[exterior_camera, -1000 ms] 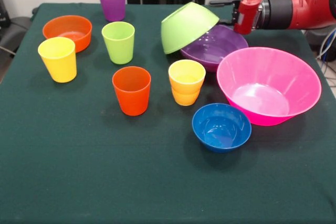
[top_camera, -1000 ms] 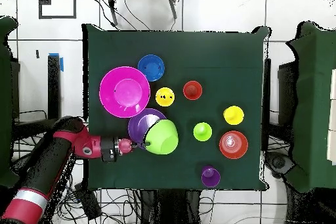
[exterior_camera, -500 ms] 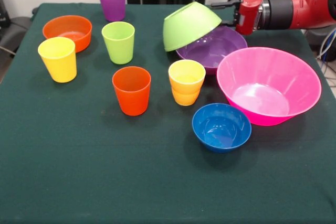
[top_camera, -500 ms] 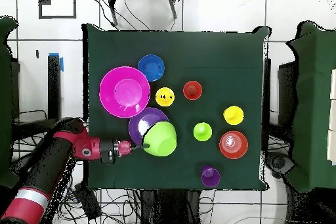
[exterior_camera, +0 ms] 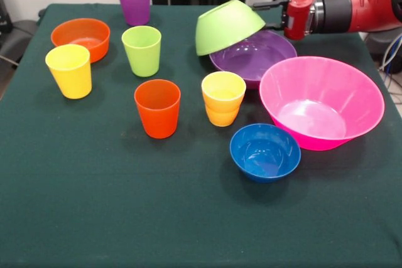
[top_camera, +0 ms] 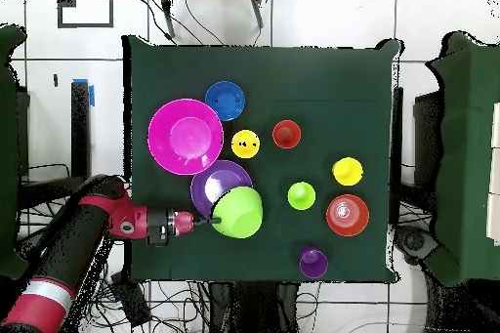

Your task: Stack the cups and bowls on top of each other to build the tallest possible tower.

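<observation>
My gripper (exterior_camera: 269,17) (top_camera: 208,220) is open at the rim of the lime green bowl (exterior_camera: 227,26) (top_camera: 237,212). The bowl is upside down and tilted, above the far left edge of the purple bowl (exterior_camera: 254,56) (top_camera: 218,184). The big pink bowl (exterior_camera: 321,101) (top_camera: 185,136), the blue bowl (exterior_camera: 264,152) (top_camera: 225,100) and the orange bowl (exterior_camera: 81,37) (top_camera: 347,214) rest on the table. The purple cup (exterior_camera: 134,2), lime green cup (exterior_camera: 142,50), yellow cup (exterior_camera: 69,70), orange-red cup (exterior_camera: 157,108) and yellow-orange cup (exterior_camera: 223,98) stand upright.
The dark green table cloth (exterior_camera: 125,205) covers the whole table. My red and black arm (exterior_camera: 352,9) reaches in from the right in the front view. Cables lie on the floor around the table in the overhead view.
The lime green bowl has moved slightly toward the robot's side. The purple bowl has shifted slightly. The cups and other bowls have not moved.
</observation>
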Controlling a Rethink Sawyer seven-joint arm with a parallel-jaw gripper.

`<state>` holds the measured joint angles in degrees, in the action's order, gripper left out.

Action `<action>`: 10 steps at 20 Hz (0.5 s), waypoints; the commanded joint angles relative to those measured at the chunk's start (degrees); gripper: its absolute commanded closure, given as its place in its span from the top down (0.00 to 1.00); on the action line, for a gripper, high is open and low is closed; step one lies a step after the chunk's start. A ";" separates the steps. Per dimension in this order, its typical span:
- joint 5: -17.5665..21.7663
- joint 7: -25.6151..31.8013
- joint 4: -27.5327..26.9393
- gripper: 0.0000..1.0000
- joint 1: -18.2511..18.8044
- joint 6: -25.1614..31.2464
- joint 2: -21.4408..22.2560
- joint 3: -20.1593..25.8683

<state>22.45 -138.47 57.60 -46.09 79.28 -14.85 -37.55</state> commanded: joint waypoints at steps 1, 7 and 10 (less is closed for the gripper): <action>-1.38 8.24 0.82 1.00 2.96 -1.87 0.94 12.12; -2.46 9.53 0.89 1.00 4.49 0.43 3.58 14.52; -2.57 9.56 0.83 1.00 5.13 1.48 4.43 15.56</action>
<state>22.51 -138.47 57.72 -42.73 79.61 -11.10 -34.07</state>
